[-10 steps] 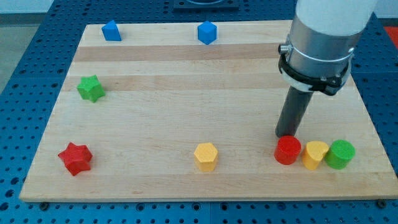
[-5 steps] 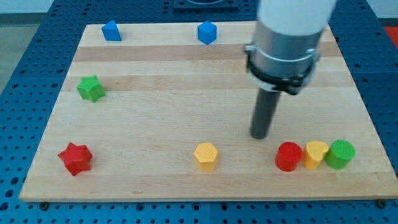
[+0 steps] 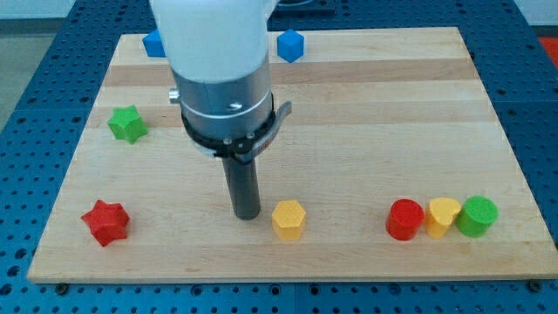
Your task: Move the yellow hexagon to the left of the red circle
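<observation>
My tip (image 3: 247, 214): bare rod end holding nothing, just left of the yellow hexagon (image 3: 289, 219).
Red circle (image 3: 404, 219): well right of it.

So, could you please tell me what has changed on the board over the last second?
My tip moved: it swept from just above the red circle toward the view's left and now sits close beside the yellow hexagon, on its left. Only the red circle shifted, slightly down in the view: the hexagon, the yellow block and green circle, both stars and both blue blocks stayed put.
</observation>
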Controlling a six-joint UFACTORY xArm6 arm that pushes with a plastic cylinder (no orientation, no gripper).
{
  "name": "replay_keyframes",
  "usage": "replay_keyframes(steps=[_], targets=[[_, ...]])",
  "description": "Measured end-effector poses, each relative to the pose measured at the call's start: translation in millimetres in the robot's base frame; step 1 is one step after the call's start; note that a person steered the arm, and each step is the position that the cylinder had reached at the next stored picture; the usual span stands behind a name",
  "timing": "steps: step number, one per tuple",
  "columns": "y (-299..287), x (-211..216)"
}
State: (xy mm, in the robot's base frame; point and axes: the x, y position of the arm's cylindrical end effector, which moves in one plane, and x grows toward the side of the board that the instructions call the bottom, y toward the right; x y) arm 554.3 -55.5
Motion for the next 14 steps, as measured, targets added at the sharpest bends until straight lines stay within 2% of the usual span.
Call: replay_keyframes(steps=[2,5,11,14], targets=[[9,13],[66,13],[105,10],[101,-46]])
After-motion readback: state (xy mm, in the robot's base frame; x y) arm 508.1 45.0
